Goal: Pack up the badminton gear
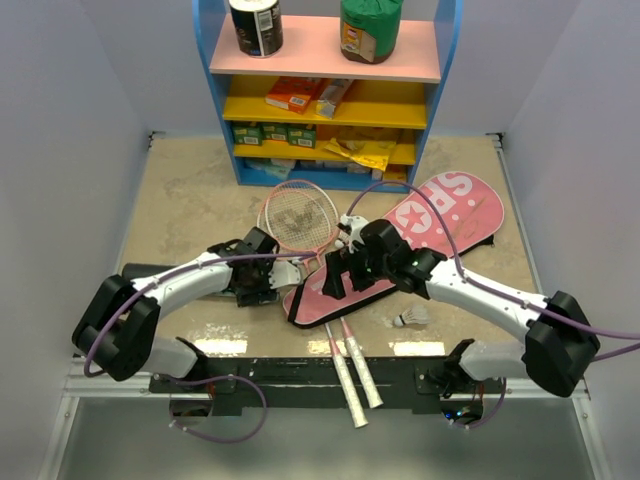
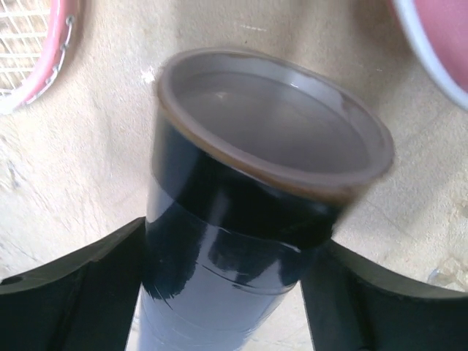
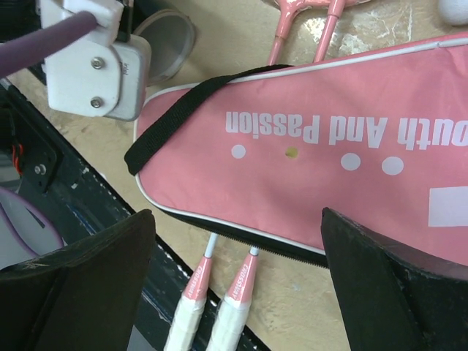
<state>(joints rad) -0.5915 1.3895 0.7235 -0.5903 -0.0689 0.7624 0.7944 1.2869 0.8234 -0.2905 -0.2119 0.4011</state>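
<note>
- The long black tube (image 2: pixel 219 197) is gripped by the left gripper (image 2: pixel 230 245), left of centre on the desk (image 1: pixel 180 200). The jaws are pressed against the tube's two sides, just behind its open, brown-rimmed mouth.
- Two pink-framed rackets (image 1: pixel 300 215) are laid together just right of the tube's mouth, with their heads overlapping. Their shafts are covered by the bag, and their white handles (image 1: pixel 352 385) are seen side by side at the desk's near edge.
- The large pink bag (image 1: pixel 440 220) is laid slantwise across the rackets, with its narrow end near the centre and its wide end to the far right. White lettering and a black strap are seen on it in the right wrist view.
- The right gripper (image 3: pixel 235 219) is held over the bag's narrow end. Its jaws are spread wide and nothing is held between them. The bag is not touched.
- A small white shuttlecock (image 1: pixel 408 318) is seen on the desk, near the bag's near edge.
</note>
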